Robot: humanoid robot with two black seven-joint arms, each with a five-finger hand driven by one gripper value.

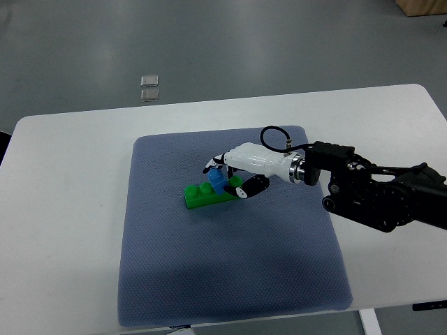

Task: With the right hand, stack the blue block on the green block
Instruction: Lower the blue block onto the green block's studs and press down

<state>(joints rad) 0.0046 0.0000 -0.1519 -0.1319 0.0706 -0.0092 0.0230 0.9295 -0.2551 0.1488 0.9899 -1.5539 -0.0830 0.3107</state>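
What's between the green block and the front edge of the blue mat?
Nothing: in the top view, only bare mat stretches from the green block to the front edge.

Bright green block [202, 195]. Blue block [218, 182], mid blue. Right hand [246, 166] white with black fingertips; arm [380, 192] black with silver ring at wrist. Mat [230, 279] slate blue, fine dotted weave. Table [63, 209] plain white. Floor [209, 49] grey, glossy.
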